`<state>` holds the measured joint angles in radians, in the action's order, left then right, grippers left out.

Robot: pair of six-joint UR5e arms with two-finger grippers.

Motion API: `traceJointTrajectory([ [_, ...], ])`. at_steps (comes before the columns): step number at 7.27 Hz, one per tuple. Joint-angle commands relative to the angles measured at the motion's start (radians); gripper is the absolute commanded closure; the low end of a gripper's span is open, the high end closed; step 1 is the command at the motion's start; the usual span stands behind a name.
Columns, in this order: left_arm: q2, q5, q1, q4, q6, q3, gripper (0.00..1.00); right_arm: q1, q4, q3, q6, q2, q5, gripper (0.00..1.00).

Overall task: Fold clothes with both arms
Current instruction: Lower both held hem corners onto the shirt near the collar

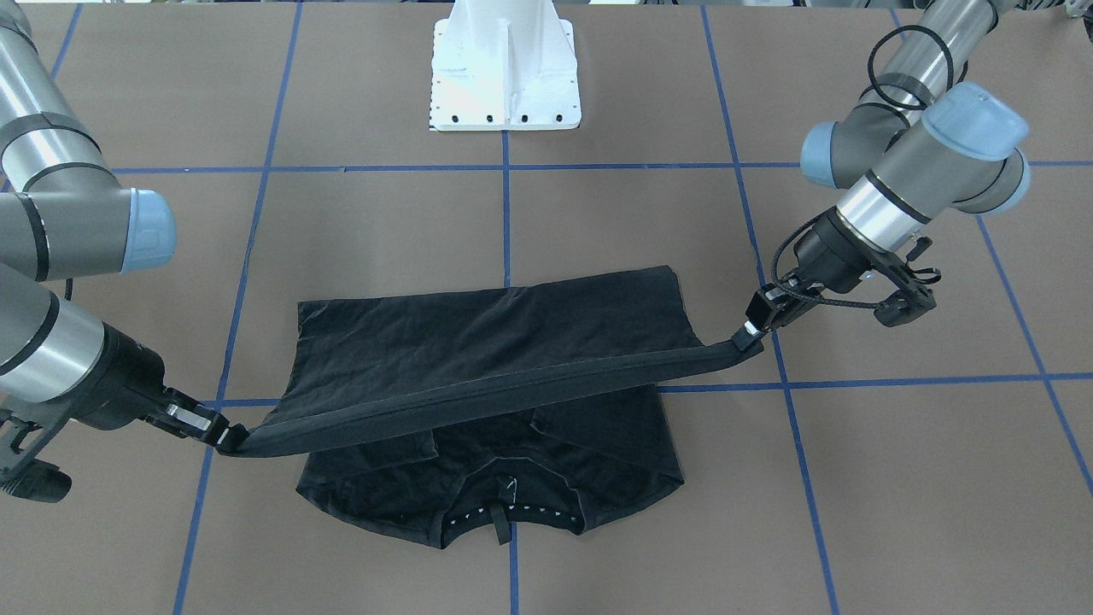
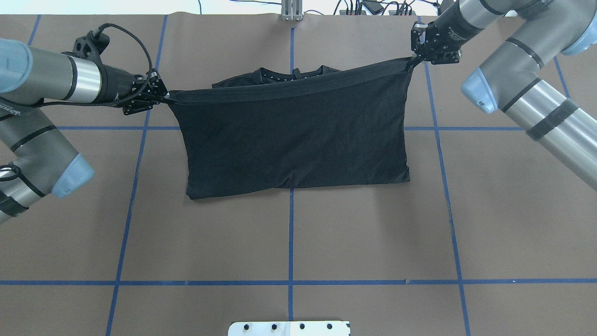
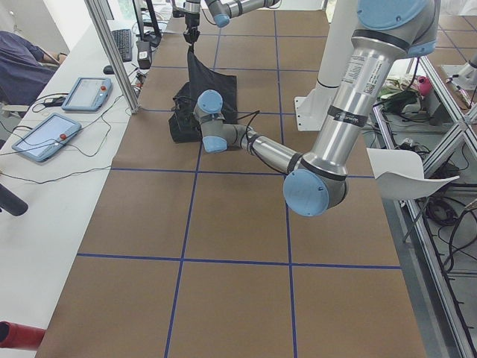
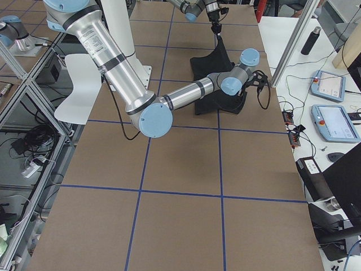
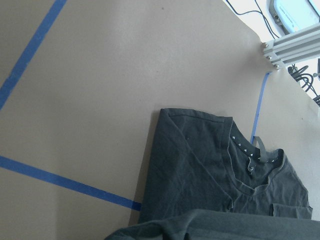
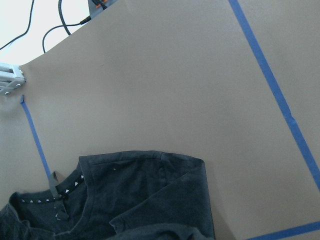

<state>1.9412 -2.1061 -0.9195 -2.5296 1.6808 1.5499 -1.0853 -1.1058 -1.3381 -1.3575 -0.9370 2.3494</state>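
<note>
No legible text, brand or number anywhere; small label (image 3: 367, 76) on the left arm (image 3: 339, 127) too blurred

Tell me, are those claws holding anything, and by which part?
Yes. The left claw and the right claw each pinch one corner of the black T-shirt at its bottom hem, stretched taut above its collar, which lies on the table.

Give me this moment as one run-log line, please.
phase: mid-fold | left gripper: shut on T-shirt corner | right gripper: shut on opposite corner | hem: taut, raised over collar | fold: unfinished
</note>
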Motion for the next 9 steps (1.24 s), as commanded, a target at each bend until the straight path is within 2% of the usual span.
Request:
traceJointTrajectory([
  [1, 0.011, 0.002, 0.001, -0.001, -0.003, -0.036, 1.0, 0.017, 0.001, 0.043, 0.004, 0.001, -0.012, 1.0],
  [3, 0.063, 0.018, 0.002, -0.006, -0.004, -0.114, 1.0, 0.031, 0.003, 0.095, 0.008, 0.004, -0.018, 1.0],
  [6, 0.172, 0.05, 0.028, -0.003, 0.066, -0.195, 1.0, 0.036, 0.001, 0.097, 0.0, 0.033, -0.015, 1.0],
  [7, 0.186, 0.122, 0.053, -0.001, 0.079, -0.198, 1.0, 0.045, 0.001, 0.097, -0.002, 0.044, -0.016, 1.0],
  [9, 0.186, 0.13, 0.06, -0.001, 0.112, -0.198, 1.0, 0.057, 0.001, 0.097, -0.003, 0.047, -0.018, 1.0],
])
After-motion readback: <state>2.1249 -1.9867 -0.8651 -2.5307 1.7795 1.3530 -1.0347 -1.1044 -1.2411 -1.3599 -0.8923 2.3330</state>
